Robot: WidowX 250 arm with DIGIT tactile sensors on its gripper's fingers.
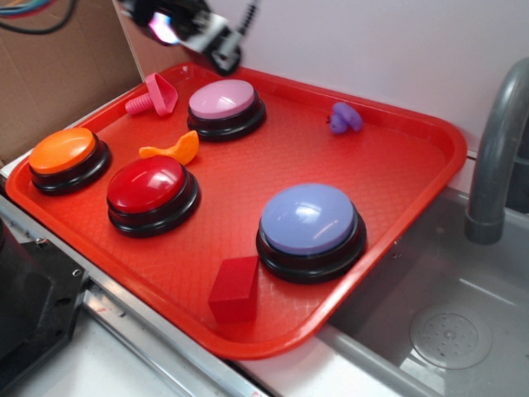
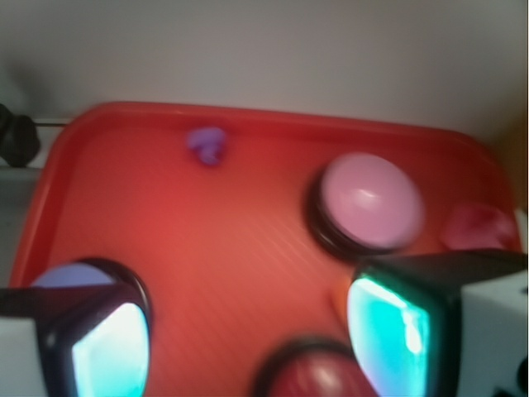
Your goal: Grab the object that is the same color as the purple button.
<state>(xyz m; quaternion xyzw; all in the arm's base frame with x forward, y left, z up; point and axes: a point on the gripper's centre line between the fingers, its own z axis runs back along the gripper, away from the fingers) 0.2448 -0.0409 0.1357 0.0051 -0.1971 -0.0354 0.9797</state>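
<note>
Purple plastic marks the target: the object (image 1: pixel 345 117) lies near the red tray's (image 1: pixel 430 178) far rim, well apart from the purple button (image 1: pixel 310 220). The end effector (image 2: pixel 248 331), open and empty, should be centred above it, then lowered and closed.

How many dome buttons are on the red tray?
4. The orange button is at the left edge, the red button beside it, the pink button near the back, and the purple button at the front right.
</note>
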